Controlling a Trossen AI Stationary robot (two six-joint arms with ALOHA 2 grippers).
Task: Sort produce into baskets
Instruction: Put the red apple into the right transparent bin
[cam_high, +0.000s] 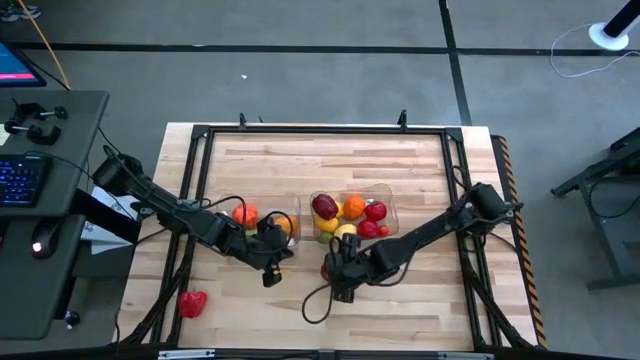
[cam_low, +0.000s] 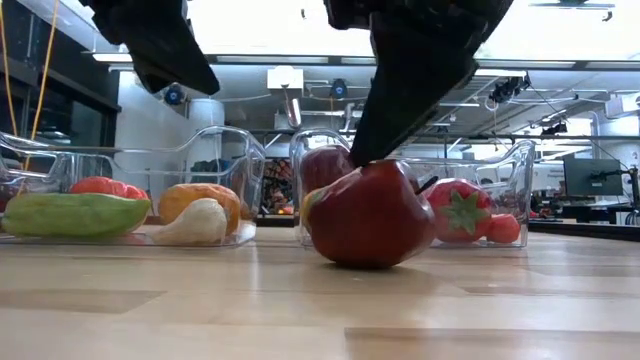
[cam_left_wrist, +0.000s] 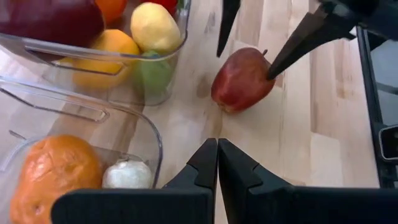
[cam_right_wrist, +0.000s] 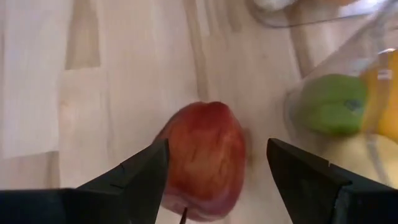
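Observation:
A red apple (cam_right_wrist: 205, 162) lies on the wooden table just in front of the right clear tub (cam_high: 388, 190); it also shows in the left wrist view (cam_left_wrist: 242, 79) and the low view (cam_low: 370, 212). My right gripper (cam_right_wrist: 217, 168) is open, pointing down, with one finger on either side of the apple. My left gripper (cam_left_wrist: 217, 155) is shut and empty, in front of the left clear tub (cam_high: 292, 203), pointing toward the apple. The left tub holds an orange (cam_left_wrist: 56, 174), a white piece (cam_left_wrist: 127, 175) and a green piece (cam_low: 75, 213). The right tub holds several pieces. My right gripper straddles the apple from above, slanting from the table's right. One finger (cam_left_wrist: 283, 56) shows against the apple's stem side (cam_left_wrist: 264, 78), the other (cam_left_wrist: 225, 28) stands clear of it. I cannot tell whether the first one touches. The apple rests on the table.
A red piece (cam_high: 192, 302) lies alone near the table's near left corner. The two tubs stand side by side at mid-table, close behind both grippers. A black frame (cam_high: 320, 128) runs around the table. Bare wood lies toward the far edge and the near right.

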